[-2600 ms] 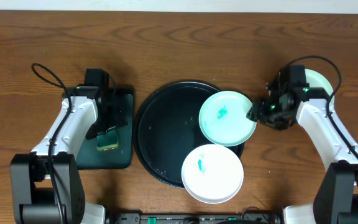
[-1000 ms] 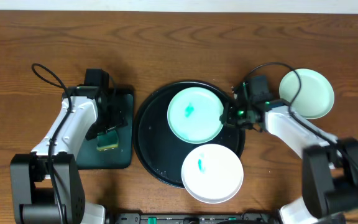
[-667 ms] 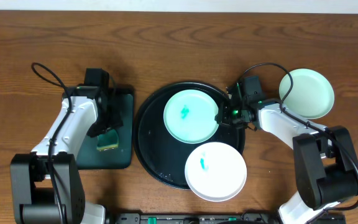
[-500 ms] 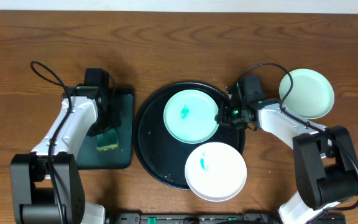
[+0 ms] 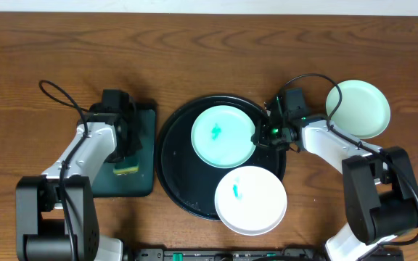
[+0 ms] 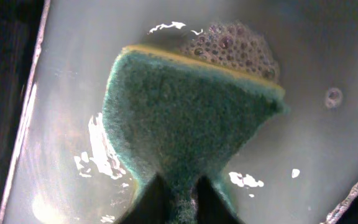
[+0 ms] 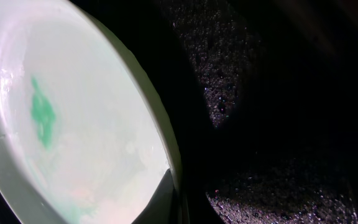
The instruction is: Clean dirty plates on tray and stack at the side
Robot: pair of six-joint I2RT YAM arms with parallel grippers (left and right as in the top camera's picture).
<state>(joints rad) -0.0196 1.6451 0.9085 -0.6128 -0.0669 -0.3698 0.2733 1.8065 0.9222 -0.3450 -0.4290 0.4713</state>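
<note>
Large round black tray [image 5: 176, 167] | right gripper [image 5: 261, 135] pinching rim of teal-smeared aqua plate [image 5: 222, 135] on it | smeared white plate [image 5: 251, 201] overlapping its near rim | pale mint plate [image 5: 358, 109] to its right | left gripper [image 5: 127, 152] clamping green foamy sponge [image 6: 188, 124] to its left

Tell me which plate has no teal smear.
The pale green plate on bare wood, far right. The aqua plate and white plate on the black tray each carry one.

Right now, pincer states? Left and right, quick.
Left pincer: closed on the sponge.
Right pincer: closed on the rim of the aqua plate in the tray.
</note>
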